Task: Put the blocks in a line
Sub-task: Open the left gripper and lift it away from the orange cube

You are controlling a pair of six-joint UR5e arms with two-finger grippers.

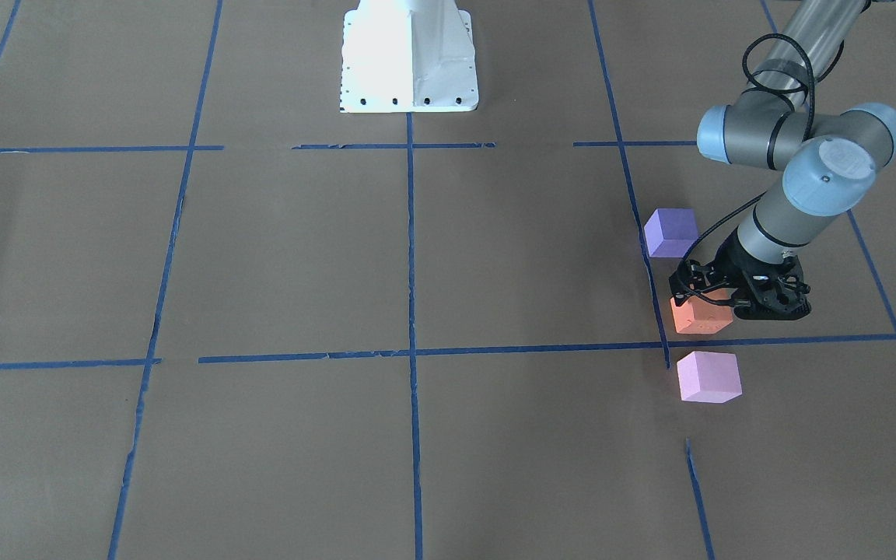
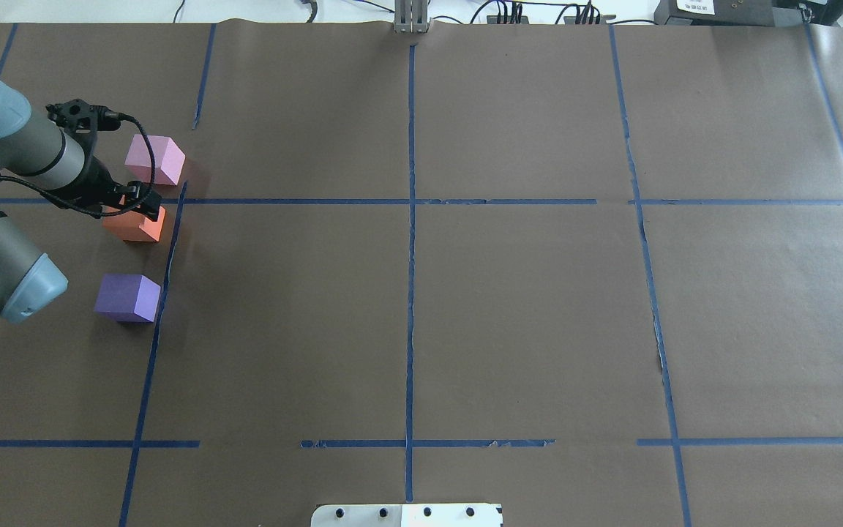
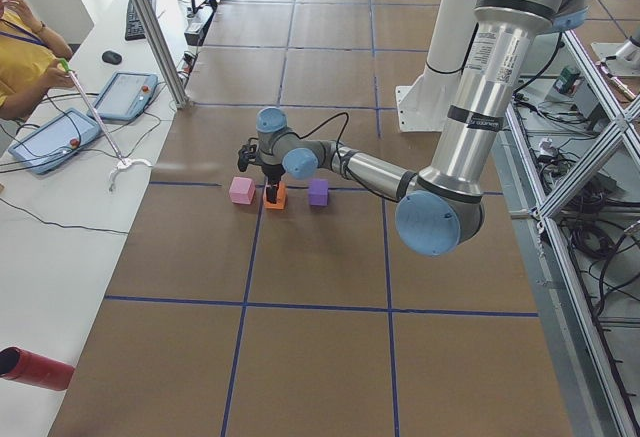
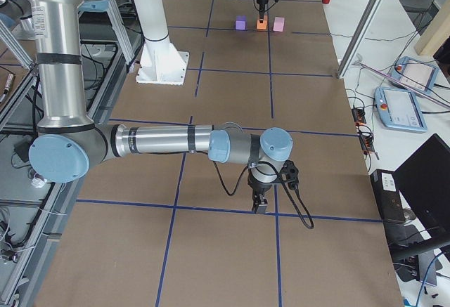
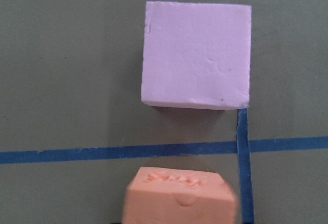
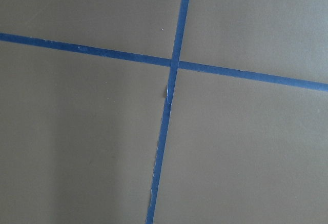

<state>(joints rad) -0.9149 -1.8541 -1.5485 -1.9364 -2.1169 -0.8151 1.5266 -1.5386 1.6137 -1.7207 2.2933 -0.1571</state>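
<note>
Orange block (image 1: 698, 319) sits at the left gripper's (image 1: 720, 299) tips. Pale pink block (image 1: 708, 377) lies just ahead, purple block (image 1: 670, 232) behind, all apart and roughly in line.

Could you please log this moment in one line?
left gripper on orange block, grip unclear | sits between purple block and pink block | right gripper elsewhere

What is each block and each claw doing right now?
Orange block: on the table, middle of three.
Purple block: on the table, untouched.
Pink block: on the table, untouched.
Left gripper: straddling the orange block; grip unclear.
Right gripper: over bare table; open or shut unclear.
</note>
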